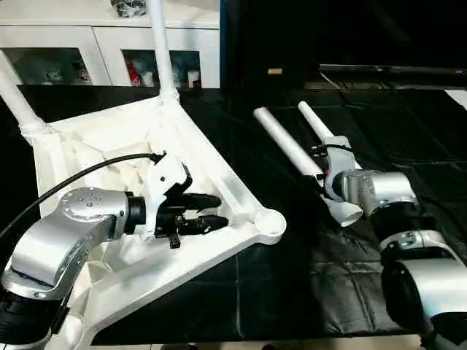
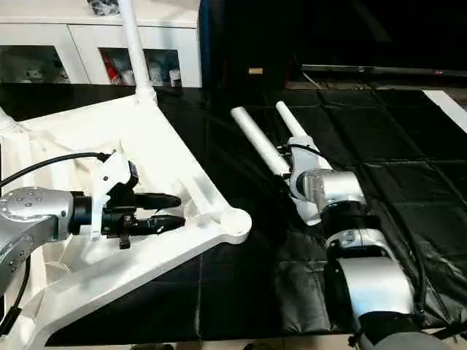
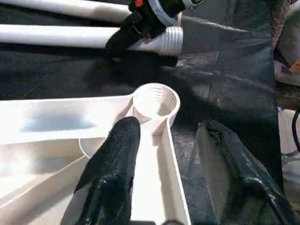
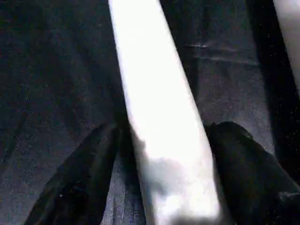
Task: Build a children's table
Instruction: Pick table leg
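While ribbed white top lies inverted | left gripper parted, empty | right gripper straddles smooth tapered leg

silver forearms, black pincer fingers, black cable.

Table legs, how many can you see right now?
4. Two stand in the tabletop's far sockets; two lie on the black cloth by the right gripper.
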### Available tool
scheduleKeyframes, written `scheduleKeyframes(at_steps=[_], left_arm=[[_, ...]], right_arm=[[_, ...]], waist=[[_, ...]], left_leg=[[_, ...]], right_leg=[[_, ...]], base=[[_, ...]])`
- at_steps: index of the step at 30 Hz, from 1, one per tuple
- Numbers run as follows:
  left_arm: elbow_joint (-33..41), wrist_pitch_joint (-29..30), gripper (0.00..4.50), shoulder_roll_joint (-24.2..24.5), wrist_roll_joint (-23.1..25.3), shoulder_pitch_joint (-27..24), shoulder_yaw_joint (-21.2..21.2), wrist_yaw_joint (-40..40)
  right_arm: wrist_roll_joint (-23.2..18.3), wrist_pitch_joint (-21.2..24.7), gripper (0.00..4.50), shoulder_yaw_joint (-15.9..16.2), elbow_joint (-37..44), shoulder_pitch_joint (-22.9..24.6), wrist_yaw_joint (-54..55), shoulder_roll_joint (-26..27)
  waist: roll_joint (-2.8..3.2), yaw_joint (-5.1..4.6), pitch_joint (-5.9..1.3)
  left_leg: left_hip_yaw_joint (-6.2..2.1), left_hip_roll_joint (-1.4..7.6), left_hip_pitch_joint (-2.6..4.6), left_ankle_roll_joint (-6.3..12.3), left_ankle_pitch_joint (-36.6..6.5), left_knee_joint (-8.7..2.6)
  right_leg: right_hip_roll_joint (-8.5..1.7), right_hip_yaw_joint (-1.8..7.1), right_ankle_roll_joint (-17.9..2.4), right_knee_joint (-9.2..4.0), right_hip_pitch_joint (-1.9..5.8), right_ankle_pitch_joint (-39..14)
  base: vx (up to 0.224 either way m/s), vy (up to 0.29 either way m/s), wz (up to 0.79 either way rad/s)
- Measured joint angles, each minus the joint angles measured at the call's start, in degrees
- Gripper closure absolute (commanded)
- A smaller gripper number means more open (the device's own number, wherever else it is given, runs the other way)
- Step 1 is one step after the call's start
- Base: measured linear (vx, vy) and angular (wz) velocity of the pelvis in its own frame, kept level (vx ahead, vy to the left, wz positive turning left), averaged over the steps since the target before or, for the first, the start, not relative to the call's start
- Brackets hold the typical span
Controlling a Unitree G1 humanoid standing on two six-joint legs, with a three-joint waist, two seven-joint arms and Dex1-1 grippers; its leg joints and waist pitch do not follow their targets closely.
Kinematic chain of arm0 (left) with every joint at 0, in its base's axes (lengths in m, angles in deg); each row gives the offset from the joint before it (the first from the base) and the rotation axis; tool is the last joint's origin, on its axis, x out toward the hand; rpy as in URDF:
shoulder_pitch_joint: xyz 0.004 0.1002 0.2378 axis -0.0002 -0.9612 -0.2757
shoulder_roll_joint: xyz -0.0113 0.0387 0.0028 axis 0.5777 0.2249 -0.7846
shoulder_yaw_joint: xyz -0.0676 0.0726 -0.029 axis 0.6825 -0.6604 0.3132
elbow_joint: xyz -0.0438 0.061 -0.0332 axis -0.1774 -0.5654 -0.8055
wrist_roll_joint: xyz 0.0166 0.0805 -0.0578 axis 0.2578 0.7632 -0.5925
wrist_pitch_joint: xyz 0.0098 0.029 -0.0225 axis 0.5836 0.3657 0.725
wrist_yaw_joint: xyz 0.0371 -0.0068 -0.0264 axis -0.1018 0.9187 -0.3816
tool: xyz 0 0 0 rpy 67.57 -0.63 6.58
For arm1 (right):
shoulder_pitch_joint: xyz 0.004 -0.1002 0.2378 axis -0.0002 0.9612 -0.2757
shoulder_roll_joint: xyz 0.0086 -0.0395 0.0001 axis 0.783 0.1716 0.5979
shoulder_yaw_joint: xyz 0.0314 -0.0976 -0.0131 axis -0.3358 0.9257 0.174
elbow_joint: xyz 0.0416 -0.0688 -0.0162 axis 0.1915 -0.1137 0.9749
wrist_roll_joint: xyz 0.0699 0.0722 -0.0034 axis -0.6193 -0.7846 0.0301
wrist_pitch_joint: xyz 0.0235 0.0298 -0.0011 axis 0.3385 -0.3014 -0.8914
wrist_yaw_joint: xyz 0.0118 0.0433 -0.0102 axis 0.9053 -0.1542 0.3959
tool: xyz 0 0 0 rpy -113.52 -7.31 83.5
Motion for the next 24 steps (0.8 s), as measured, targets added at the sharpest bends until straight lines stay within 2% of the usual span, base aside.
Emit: scheduleKeyframes(at_steps=[2, 6, 8, 11, 13, 15, 18, 24], left_arm=[[0.4, 0.0, 1.58, 0.0, -0.1, 0.0, -0.2, -0.1], [0.8, 0.1, 1.41, 0.0, -0.1, 0.0, -0.3, -0.5], [0.8, 0.1, 1.11, 0.0, -0.1, 0.0, -0.3, -0.6], [0.8, 0.0, 1.06, 0.0, -0.1, 0.0, -0.3, -0.8], [0.8, 0.0, 0.73, 0.0, 0.0, 0.0, -0.3, -1.3], [0.7, -0.1, 0.68, -0.1, 0.0, 0.0, -0.3, -1.4], [0.1, -0.3, 0.44, -1.4, 0.0, 0.4, -0.3, -2.9], [-4.1, -1.9, 0.05, -7.7, 0.9, 2.3, 0.5, -9.5]], right_arm=[[0.0, 0.1, 1.70, 0.3, -0.5, -0.1, -0.8, -0.4], [0.1, -0.1, 2.00, 1.0, -1.1, -0.2, -1.4, -0.7], [0.1, -0.2, 2.23, 1.0, -1.6, -0.2, -1.9, -0.7], [-0.2, -0.3, 2.41, 0.3, -2.1, -0.2, -2.3, -0.7], [-0.7, -0.4, 2.58, -0.2, -2.2, -0.2, -2.4, -0.8], [-1.2, -0.3, 2.61, -0.9, -2.2, -0.1, -2.6, -0.8], [-3.4, 0.1, 2.66, -3.1, -2.1, 0.1, -3.2, -0.8], [-8.9, -0.4, 2.66, -8.7, 2.0, 2.8, -4.8, 0.2]], waist=[[-0.03, 0.02, -0.02], [-0.07, 0.02, -0.05], [-0.08, 0.02, -0.05], [-0.08, 0.01, -0.05], [-0.08, 0.01, -0.05], [-0.07, 0.00, -0.05], [-0.06, 0.01, -0.04], [-0.06, 0.10, -0.04]], left_leg=[[0.00, 0.00, 0.02, 0.00, 0.0, 0.03], [0.00, 0.00, 0.10, 0.00, 0.0, 0.05], [0.00, 0.00, 0.13, 0.00, 0.0, 0.06], [-0.01, 0.00, 0.15, 0.00, 0.0, 0.08], [-0.01, 0.00, 0.15, 0.00, 0.0, 0.08], [-0.01, 0.00, 0.15, 0.00, 0.0, 0.09], [-0.01, 0.00, 0.14, 0.00, 0.0, 0.12], [-0.01, 0.01, 0.04, 0.01, 0.0, 0.23]], right_leg=[[0.00, 0.00, 0.0, 0.00, 0.03, 0.0], [0.00, 0.00, 0.0, 0.01, 0.10, 0.0], [0.00, 0.00, 0.0, 0.01, 0.13, 0.0], [0.00, 0.00, 0.0, 0.02, 0.15, 0.0], [0.00, 0.00, 0.0, 0.02, 0.15, 0.0], [0.00, 0.00, 0.0, 0.04, 0.15, 0.0], [0.00, 0.01, 0.0, 0.09, 0.14, 0.0], [-0.01, 0.04, 0.0, 0.30, 0.03, 0.0]], base=[[0.000, 0.000, 0.00], [0.000, 0.000, 0.00], [0.000, 0.000, 0.00], [0.000, 0.000, 0.00], [0.000, 0.000, 0.00], [0.000, 0.000, 0.00], [0.000, 0.000, 0.00], [0.000, 0.000, 0.00]])
